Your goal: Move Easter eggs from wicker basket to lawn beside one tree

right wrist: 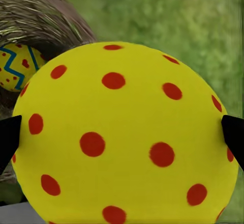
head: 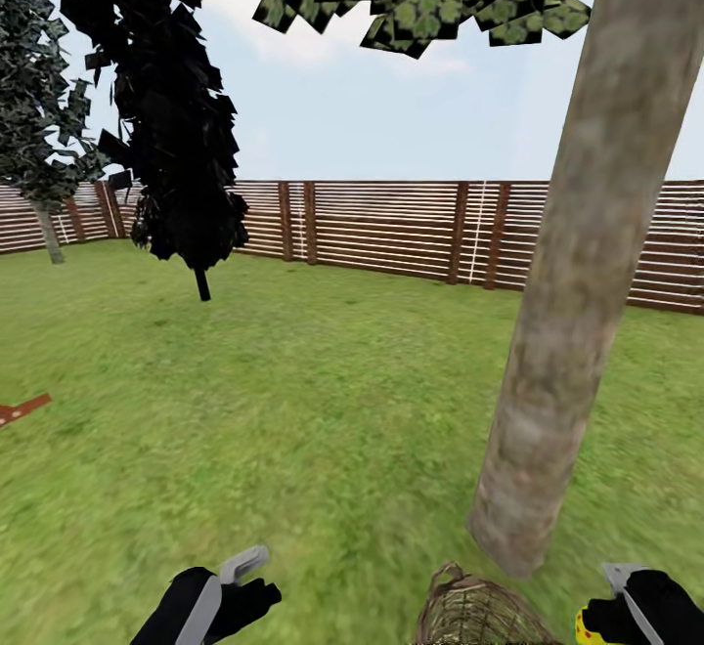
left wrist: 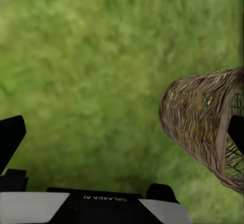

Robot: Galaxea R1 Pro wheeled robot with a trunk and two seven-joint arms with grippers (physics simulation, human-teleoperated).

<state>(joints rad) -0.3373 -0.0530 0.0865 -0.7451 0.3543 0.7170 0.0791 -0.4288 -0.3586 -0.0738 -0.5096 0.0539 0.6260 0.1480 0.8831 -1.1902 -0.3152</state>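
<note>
My right gripper is shut on a yellow Easter egg with red dots, one black fingertip on each side. In the head view this egg and the right gripper sit at the lower right, just right of the wicker basket. A second egg with a blue zigzag lies inside the basket. The pale grey-brown tree rises from the lawn right behind the basket. My left gripper hovers open and holding nothing over grass, left of the basket.
A near-black columnar tree stands mid-left, and a lighter leafy tree at the far left. A brown slatted fence closes the back. A reddish plank end pokes in at the left edge. Open grass lies ahead.
</note>
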